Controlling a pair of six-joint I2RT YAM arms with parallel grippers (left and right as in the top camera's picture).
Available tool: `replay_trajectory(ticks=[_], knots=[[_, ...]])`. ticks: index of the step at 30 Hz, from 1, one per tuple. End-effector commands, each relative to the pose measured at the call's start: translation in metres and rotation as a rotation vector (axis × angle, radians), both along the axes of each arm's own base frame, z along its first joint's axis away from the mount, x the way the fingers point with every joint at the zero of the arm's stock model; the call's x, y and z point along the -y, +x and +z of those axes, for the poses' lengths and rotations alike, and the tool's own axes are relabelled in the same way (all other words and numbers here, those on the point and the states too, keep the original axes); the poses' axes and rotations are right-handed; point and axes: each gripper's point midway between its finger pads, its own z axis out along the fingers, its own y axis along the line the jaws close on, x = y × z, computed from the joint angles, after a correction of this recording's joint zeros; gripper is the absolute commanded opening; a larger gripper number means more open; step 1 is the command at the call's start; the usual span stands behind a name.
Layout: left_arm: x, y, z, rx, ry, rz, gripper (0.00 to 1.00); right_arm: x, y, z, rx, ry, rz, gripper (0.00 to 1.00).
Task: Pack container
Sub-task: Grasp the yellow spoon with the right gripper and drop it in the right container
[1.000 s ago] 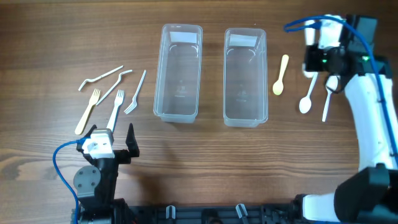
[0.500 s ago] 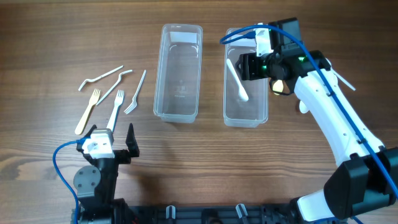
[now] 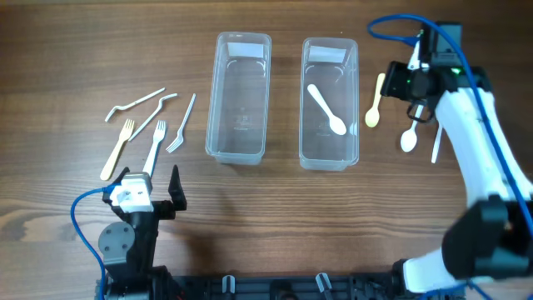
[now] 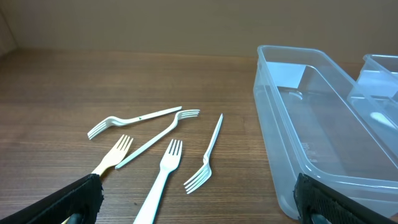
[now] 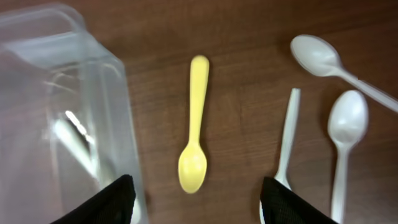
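We see two clear containers side by side in the middle of the table (image 3: 275, 208). The left container (image 3: 210, 100) has nothing in it. The right container (image 3: 356, 104) has one white spoon (image 3: 326, 110) lying slanted on its floor, with the bowl end nearer the robot. Just beside that container, on the right, a yellow spoon (image 3: 375, 100) lies on the wood. More white spoons (image 5: 347, 124) lie a bit further right, and the arm hides part of them from above, so we think there are three. The right end effector (image 5: 199, 202) hangs over the yellow spoon with its two fingers wide apart, and it has hold of nothing. Five forks (image 3: 156, 142) lie spread out on the table to the left of the containers. The left end effector (image 4: 199, 205) is well above the table near the front edge, pointing at the forks, with its fingers wide apart and nothing between them.
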Motion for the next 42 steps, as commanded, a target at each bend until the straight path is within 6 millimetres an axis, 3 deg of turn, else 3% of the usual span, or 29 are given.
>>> replay_trajectory(ticks=[1, 6, 10, 20, 21, 23, 24, 27, 29, 31, 33, 37, 38, 40, 42], knots=[[0.002, 0.0, 0.0, 0.006, 0.016, -0.018, 1.0, 0.001, 0.012, -0.042, -0.062, 0.006, -0.037, 0.64], [0.002, 0.0, 0.0, 0.006, 0.016, -0.018, 1.0, 0.001, 0.023, -0.085, -0.111, 0.024, -0.04, 0.64], [0.002, 0.0, 0.0, 0.006, 0.016, -0.018, 1.0, 0.013, 0.025, -0.116, -0.153, 0.028, -0.069, 0.64], [0.002, 0.0, 0.0, 0.006, 0.016, -0.018, 1.0, 0.011, 0.021, -0.161, -0.224, 0.1, -0.074, 0.64], [0.002, 0.0, 0.0, 0.006, 0.016, -0.018, 1.0, 0.011, 0.02, -0.162, -0.229, 0.1, -0.075, 0.57], [0.002, 0.0, 0.0, 0.006, 0.016, -0.018, 1.0, 0.011, 0.019, -0.162, -0.233, 0.093, -0.058, 0.23], [0.002, 0.0, 0.0, 0.006, 0.016, -0.018, 1.0, 0.011, 0.018, -0.162, -0.237, 0.094, -0.058, 0.18], [0.002, 0.0, 0.0, 0.006, 0.016, -0.018, 1.0, 0.011, 0.015, -0.163, -0.249, 0.091, -0.05, 0.16], [0.002, 0.0, 0.0, 0.006, 0.016, -0.018, 1.0, 0.011, 0.012, -0.164, -0.261, 0.083, -0.031, 0.04], [0.002, 0.0, 0.0, 0.006, 0.016, -0.018, 1.0, 0.011, 0.009, -0.164, -0.276, 0.078, -0.014, 0.04], [0.002, 0.0, 0.0, 0.006, 0.016, -0.018, 1.0, 0.014, 0.011, -0.146, -0.257, 0.057, -0.007, 0.04], [0.002, 0.0, 0.0, 0.006, 0.016, -0.018, 1.0, 0.026, 0.028, -0.055, -0.102, -0.032, 0.006, 0.04], [0.002, 0.0, 0.0, 0.006, 0.016, -0.018, 1.0, 0.027, 0.029, -0.022, -0.035, -0.04, 0.008, 0.04], [0.002, 0.0, 0.0, 0.006, 0.016, -0.018, 1.0, 0.021, 0.023, 0.03, 0.077, -0.04, 0.022, 0.04], [0.002, 0.0, 0.0, 0.006, 0.016, -0.018, 1.0, 0.003, 0.017, 0.057, 0.133, -0.013, 0.085, 0.04]])
